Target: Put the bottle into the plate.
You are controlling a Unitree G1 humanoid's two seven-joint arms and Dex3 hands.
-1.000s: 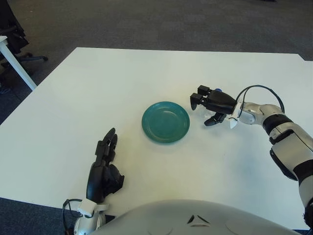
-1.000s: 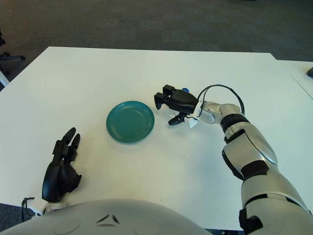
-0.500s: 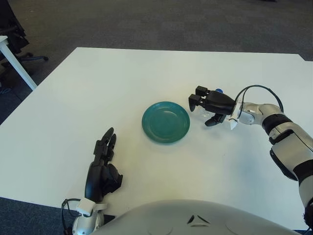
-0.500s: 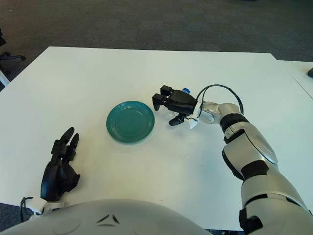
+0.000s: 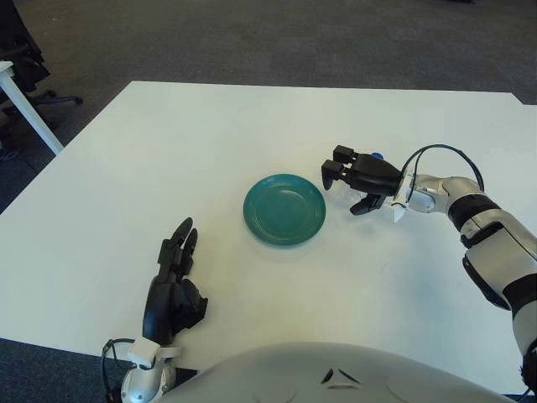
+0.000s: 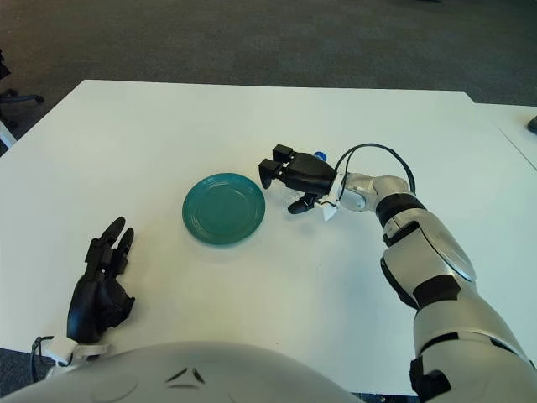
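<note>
Matte white table (image 5: 168, 151), smooth and flat. Round teal plate (image 5: 284, 208) at its middle, glossy, shallow, faint concentric rings near the rim. Just right of the plate, black three-fingered right hand (image 5: 359, 174), boxy knuckles, fingers curled down over a clear bottle (image 5: 362, 179) with a blue cap (image 5: 377, 155); bottle mostly hidden under the palm, lying off the plate, beside its right edge. Grip looks closed around the bottle, though contact itself hard to make out. Thin black cable (image 5: 445, 154) arching over the silver forearm behind the wrist.

Left hand (image 5: 174, 294) near the front table edge, black, fingers extended and loosely together, holding nothing.

Against one second ago: right hand shifted slightly leftward, nearer the plate rim; left hand shifted a little leftward. Plate unmoved.

Right eye view: more of the right arm (image 6: 428, 277), silver shells with black joints, down past the elbow. Left eye view: a white table leg (image 5: 29, 109) and dark chair base (image 5: 33, 84) at far left, over grey carpet (image 5: 294, 38).
</note>
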